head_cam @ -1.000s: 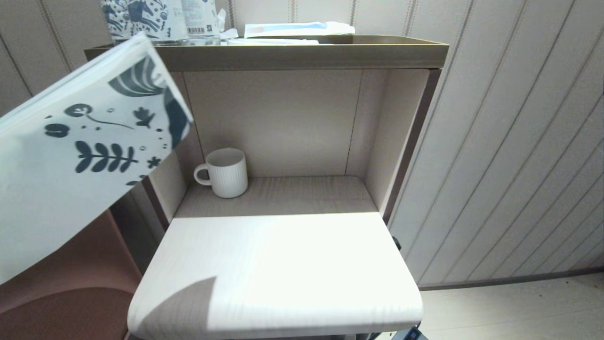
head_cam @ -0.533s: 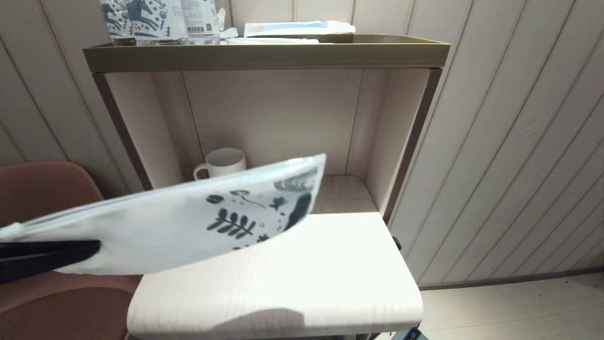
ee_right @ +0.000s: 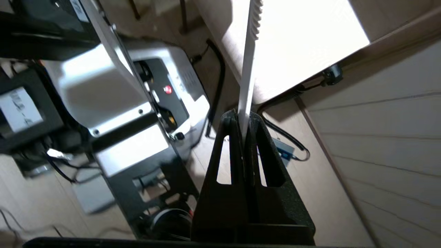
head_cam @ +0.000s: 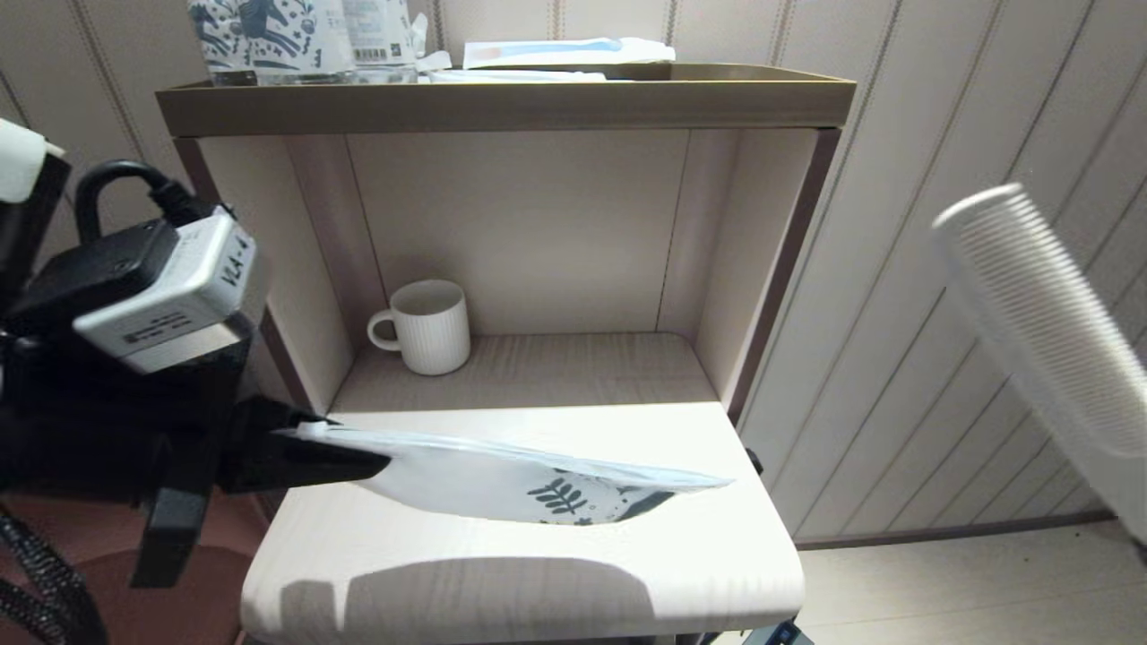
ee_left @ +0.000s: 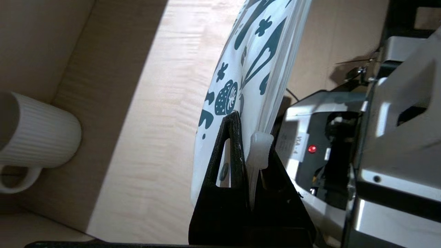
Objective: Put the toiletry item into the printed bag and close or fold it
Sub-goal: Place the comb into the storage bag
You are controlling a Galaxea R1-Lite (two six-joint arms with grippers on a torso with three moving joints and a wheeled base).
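The left gripper (head_cam: 358, 466) is clamped on the zip end of the bag (head_cam: 538, 488), holding it level well above the table (head_cam: 502, 573), likely so the mouth can be reached. At right, the right gripper (ee_right: 244, 119) pinches a white comb (head_cam: 1030, 305), held well apart, presumably ready for insertion.

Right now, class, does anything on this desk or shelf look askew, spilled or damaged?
Nothing spilled or damaged. The printed bag hangs tilted over the desk in the left gripper; the mug stands upright.
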